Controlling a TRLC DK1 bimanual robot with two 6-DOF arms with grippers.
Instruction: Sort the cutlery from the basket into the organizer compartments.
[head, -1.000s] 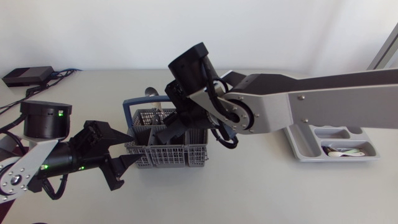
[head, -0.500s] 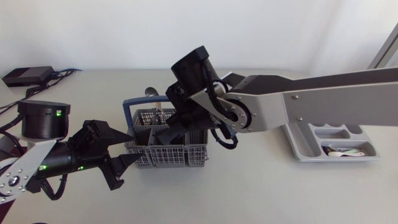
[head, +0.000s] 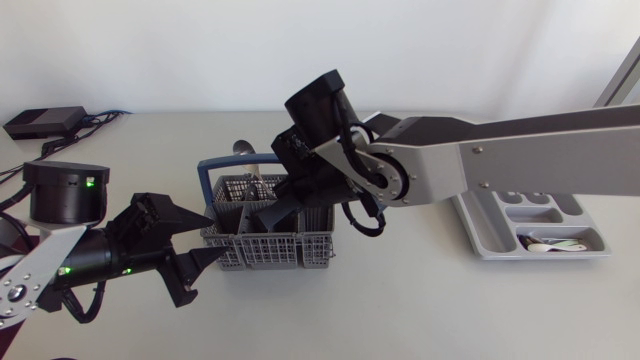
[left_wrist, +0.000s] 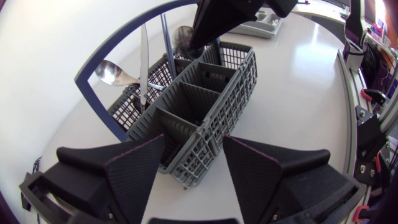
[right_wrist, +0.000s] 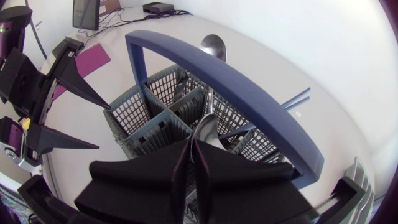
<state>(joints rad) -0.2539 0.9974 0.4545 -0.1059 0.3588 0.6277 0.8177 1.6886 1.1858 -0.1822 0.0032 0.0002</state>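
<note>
Basket (head: 270, 248) holds cutlery (left_wrist: 144, 62); right jaws pinch spoon (right_wrist: 205, 130) inside; left jaws wide; organizer (head: 487, 243) holds utensil (head: 550, 244).

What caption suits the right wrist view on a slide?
Right gripper shut on a spoon inside the blue-handled basket.

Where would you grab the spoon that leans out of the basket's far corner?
By the neck just under its bowl. The spoon stands bowl-up and tilted, its handle sunk in the basket, so only that top part is free. Come down from above: the mesh walls block the sides, and a knife stands close beside it.
</note>
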